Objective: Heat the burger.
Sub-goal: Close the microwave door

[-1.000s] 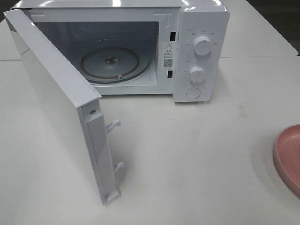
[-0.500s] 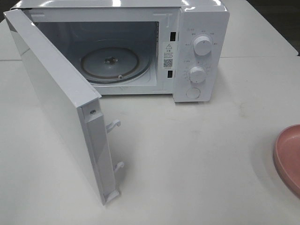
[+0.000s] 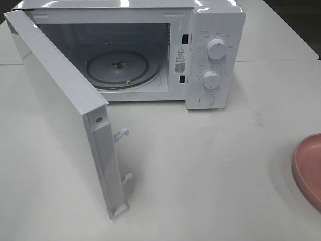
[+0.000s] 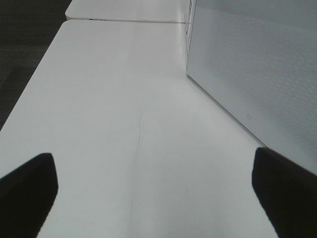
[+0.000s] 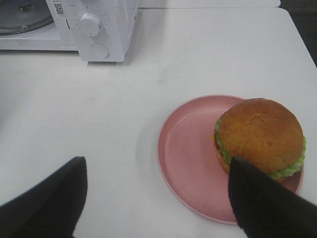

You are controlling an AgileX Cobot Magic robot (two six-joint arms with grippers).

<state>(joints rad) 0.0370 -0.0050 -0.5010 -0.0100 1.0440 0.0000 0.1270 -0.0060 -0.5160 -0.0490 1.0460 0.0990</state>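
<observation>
The burger (image 5: pixel 260 136), with a golden-brown bun and green lettuce, sits on one side of a round pink plate (image 5: pixel 188 163) in the right wrist view. My right gripper (image 5: pixel 158 203) is open, its fingers apart above the table; one finger (image 5: pixel 267 203) overlaps the burger's near edge. The plate's edge (image 3: pixel 308 168) shows at the right border of the exterior view; the burger is out of that view. The white microwave (image 3: pixel 210 55) stands at the back with its door (image 3: pixel 65 110) swung wide open and its glass turntable (image 3: pixel 118 68) bare. My left gripper (image 4: pixel 148 198) is open over bare table beside the door.
The microwave's knobs (image 3: pixel 216 48) face front. The open door juts toward the table's front left. The white table (image 3: pixel 210 170) carries the microwave and the plate. A dark floor lies beyond the table's edge (image 4: pixel 29 94).
</observation>
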